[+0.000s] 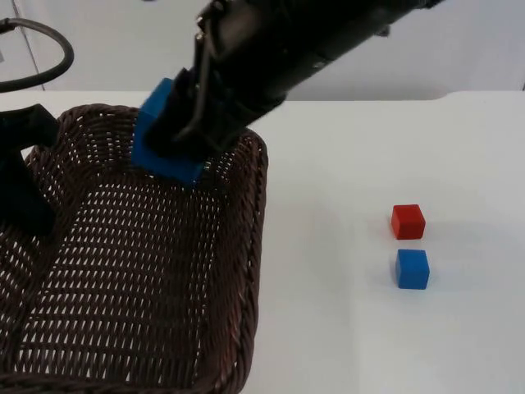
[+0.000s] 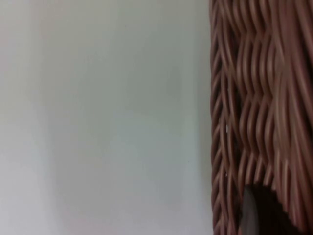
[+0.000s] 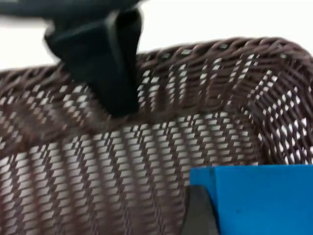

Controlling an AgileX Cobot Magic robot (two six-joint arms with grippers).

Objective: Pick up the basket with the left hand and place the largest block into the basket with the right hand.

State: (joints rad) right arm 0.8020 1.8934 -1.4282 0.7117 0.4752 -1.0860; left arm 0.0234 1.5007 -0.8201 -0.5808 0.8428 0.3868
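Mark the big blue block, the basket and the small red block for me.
large blue block [image 1: 152, 131], top view, its visible upper face beside the right hand.
wicker basket [image 1: 256, 176], top view, its right rim.
small red block [image 1: 408, 222], top view, its top face.

A plain white bench [image 1: 344, 328] spreads across the top view, smooth and matte, with no markings on its surface. At its far edge it meets a pale grey partition wall [image 1: 459, 49], and near that edge on one side the bench outline steps up in a rounded notch. Light falls evenly and softly, casting only faint shadows on the white surface. In the left wrist view a blank pale surface [image 2: 98, 117] appears, uniformly lit and featureless.
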